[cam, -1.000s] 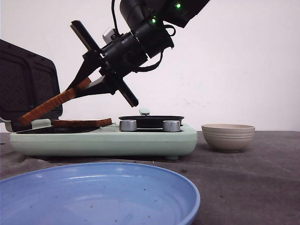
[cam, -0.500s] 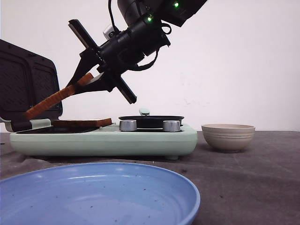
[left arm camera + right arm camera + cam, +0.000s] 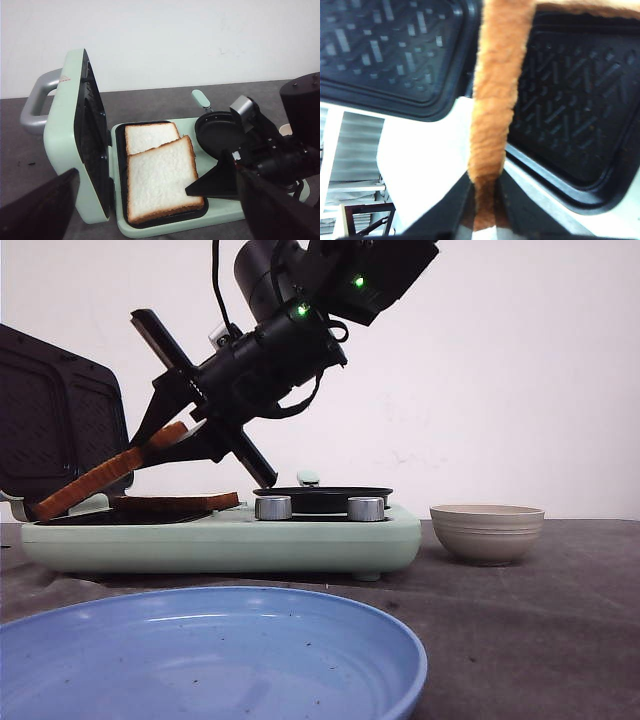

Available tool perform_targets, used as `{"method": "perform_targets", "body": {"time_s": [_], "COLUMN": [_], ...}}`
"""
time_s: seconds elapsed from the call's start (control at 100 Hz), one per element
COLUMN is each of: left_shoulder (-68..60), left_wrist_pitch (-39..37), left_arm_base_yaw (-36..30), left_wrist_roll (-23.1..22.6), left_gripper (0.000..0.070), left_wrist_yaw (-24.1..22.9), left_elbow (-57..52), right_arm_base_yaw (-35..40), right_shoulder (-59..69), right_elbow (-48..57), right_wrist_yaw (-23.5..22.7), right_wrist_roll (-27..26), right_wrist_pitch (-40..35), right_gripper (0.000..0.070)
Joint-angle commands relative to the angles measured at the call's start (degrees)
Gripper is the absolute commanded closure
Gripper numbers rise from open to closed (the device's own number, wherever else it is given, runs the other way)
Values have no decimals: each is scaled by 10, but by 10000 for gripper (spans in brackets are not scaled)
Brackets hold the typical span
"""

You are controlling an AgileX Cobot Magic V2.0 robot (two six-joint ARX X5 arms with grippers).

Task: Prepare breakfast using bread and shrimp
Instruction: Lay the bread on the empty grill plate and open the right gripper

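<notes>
My right gripper is shut on the corner of one bread slice. That slice slopes down to the left, its low end by the open sandwich maker's left rim. The second bread slice lies flat on the black grill plate. In the left wrist view the held slice overlaps the flat one. In the right wrist view the crust runs edge-on up from the pinching fingers. My left gripper hovers open above the maker, holding nothing. No shrimp is in view.
The maker's lid stands open at the left. A small black pan sits on its right half behind two knobs. A beige bowl stands to the right, and a blue plate lies in front.
My right arm has shifted left with the slice. The slice's far end rose briefly, then dipped to the maker's left rim. The flat slice has not moved.
</notes>
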State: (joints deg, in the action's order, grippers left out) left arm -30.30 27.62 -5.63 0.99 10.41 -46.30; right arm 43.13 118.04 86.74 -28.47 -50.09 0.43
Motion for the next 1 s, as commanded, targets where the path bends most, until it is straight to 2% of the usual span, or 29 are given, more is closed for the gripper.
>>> {"method": "perform_targets", "body": {"time_s": [0.0,0.24,0.27,0.38,0.67,0.99], "left_shoulder": [-1,-1,-1,-1,-1,-1], "left_wrist_pitch": [-5,-5,-5,-5,-5,-5], "left_arm_base_yaw": [0,0,0,0,0,0], "left_wrist_roll": [2,2,2,2,1,1], "left_gripper": [144,144,144,144,144,144], "left_wrist_yaw": [-1,-1,-1,-1,-1,-1], "left_elbow": [-2,-2,-2,-2,-2,-2], "right_arm_base_yaw": [7,7,7,7,12,6], "right_shoulder": [14,15,15,15,14,14], "right_elbow": [15,15,15,15,20,25], "right_wrist_yaw": [4,10,10,18,46,45], "right_wrist_roll": [-7,9,12,26,58,78], "right_wrist_pitch": [4,-6,-9,-30,-49,-70], "right_gripper": [700,690,659,480,253,212]}}
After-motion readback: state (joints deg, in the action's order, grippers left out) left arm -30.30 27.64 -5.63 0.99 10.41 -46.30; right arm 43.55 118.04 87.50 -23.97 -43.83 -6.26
